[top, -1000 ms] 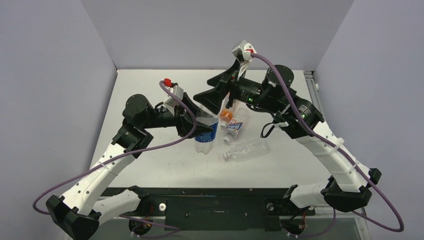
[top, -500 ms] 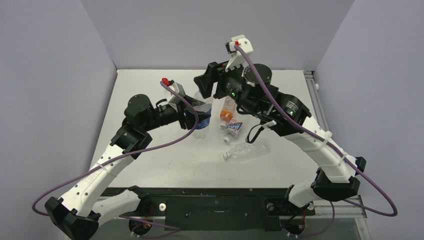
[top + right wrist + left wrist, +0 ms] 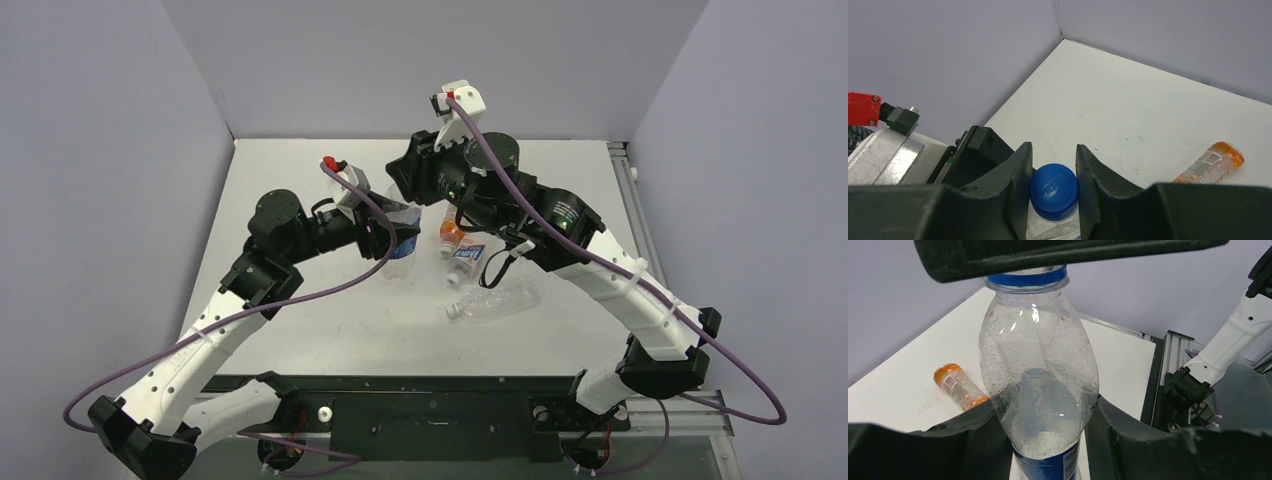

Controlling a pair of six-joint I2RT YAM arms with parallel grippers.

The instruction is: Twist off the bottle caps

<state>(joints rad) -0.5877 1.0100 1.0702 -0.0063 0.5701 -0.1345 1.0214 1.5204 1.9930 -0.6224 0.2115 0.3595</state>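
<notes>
A clear Pepsi bottle [image 3: 1040, 385] with a blue label stands upright, and my left gripper [image 3: 1043, 415] is shut on its body just above the label. From the side, my right gripper [image 3: 1053, 167] is shut on its blue cap [image 3: 1054, 191], one finger pressing each side. In the top view the left gripper [image 3: 392, 238] holds the bottle [image 3: 404, 248] at the table's middle, with the right gripper [image 3: 408, 185] over its top. The cap itself is hidden there.
Three more bottles lie on the table to the right of the held one: an orange one [image 3: 451, 233], a short one with a blue-white label [image 3: 468, 262], and a plain clear one [image 3: 495, 298]. The orange bottle [image 3: 1212, 162] also shows in both wrist views.
My right gripper turned at the Pepsi bottle and went from open to shut on the blue cap. My left gripper kept its hold on the bottle and shifted slightly back.
</notes>
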